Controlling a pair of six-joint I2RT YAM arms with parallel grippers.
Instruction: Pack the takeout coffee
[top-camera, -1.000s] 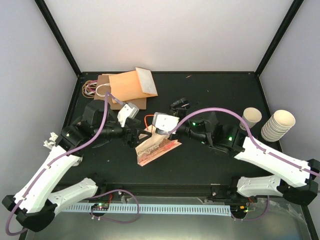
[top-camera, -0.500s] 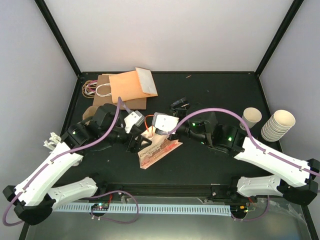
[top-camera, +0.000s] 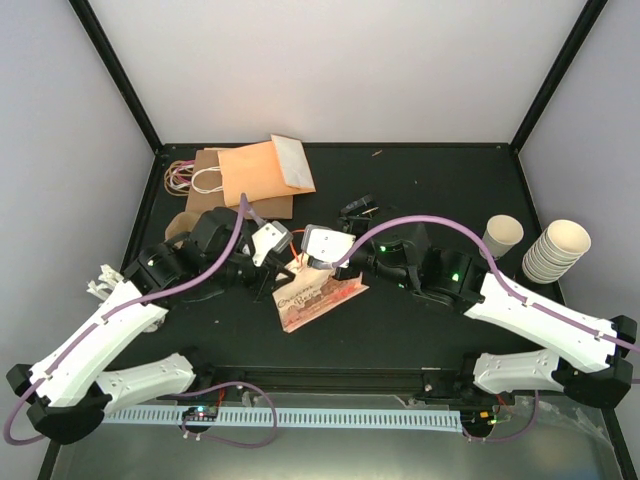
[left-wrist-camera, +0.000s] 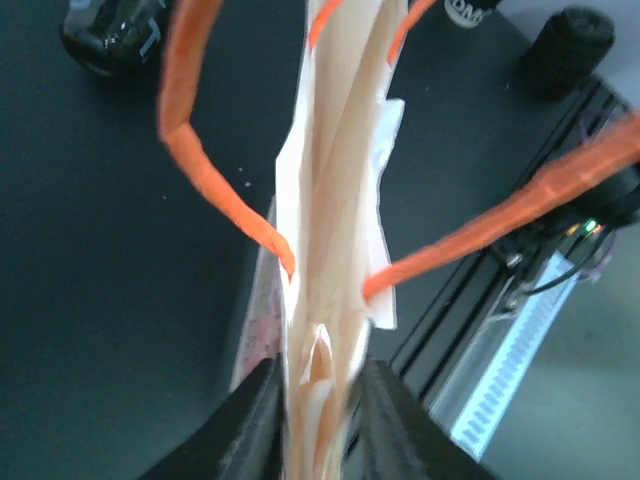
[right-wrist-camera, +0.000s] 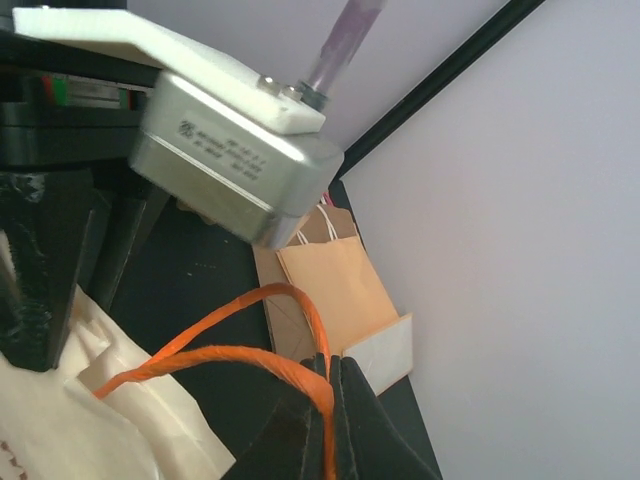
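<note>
Orange cord is what the right gripper (right-wrist-camera: 325, 400) has. Its jaws are clenched on one handle (right-wrist-camera: 240, 356) of the paper bag (top-camera: 318, 298), which is held up partly open above the table (top-camera: 430, 180) between the two arms. The left gripper (left-wrist-camera: 318, 405) has its jaws drawn in on the bag's folded edge with paper filling the gap between them, so it appears to be grasping the bag. The coffee cup (top-camera: 503, 236) stands upright well apart at the right side of the table, just beside the stack of cups (top-camera: 556, 252), and nothing holds it.

The step in hand looks like opening the bag, and several things could go wrong.

- **Both walls pinched:** if the left jaws have caught both walls together, pulling will not part the mouth and the whole bag will simply slide or lift.
- **Thin handle:** the cord could slip out of the right jaws, or tear away from the paper if the arms pull hard against each other.
- **Tearing at the pinch:** the paper could rip where the left jaws hold it.
- **Limp bag:** a creased bag may fall shut once released, leaving no opening for the cup.
- **Crowded cup:** a gripper reaching for the cup could knock the stack beside it, tip the cup over, or crush its soft wall.
</note>
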